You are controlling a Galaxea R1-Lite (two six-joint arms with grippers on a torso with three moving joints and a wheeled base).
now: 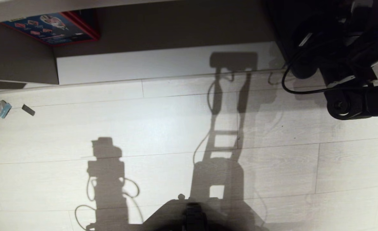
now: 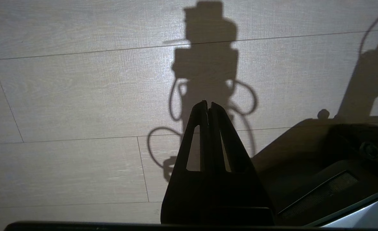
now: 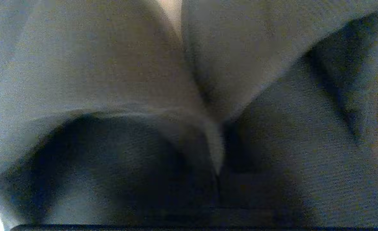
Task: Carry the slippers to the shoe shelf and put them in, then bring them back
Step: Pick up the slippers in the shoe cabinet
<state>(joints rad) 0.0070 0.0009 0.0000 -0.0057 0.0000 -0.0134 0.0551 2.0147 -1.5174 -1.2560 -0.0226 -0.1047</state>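
Note:
The shoe shelf (image 1: 163, 65) runs along the far edge of the head view, taupe with a pale base board. My right arm (image 1: 349, 80) reaches into its dark right end, where the hand itself is hidden. In the right wrist view, grey fabric of the slippers (image 3: 89, 64) fills the picture. Two bands of it fold together down into my right gripper (image 3: 218, 179), which is shut on them. My left gripper (image 2: 208, 104) hangs parked over the floor, shut and empty.
A red-edged box with blue print (image 1: 52, 29) lies in the shelf's left part, behind an upright panel (image 1: 19, 64). Two small scraps (image 1: 2, 108) (image 1: 28, 109) sit on the pale plank floor. A black cable (image 1: 291, 86) loops below my right arm. My own base (image 2: 336, 166) is close behind.

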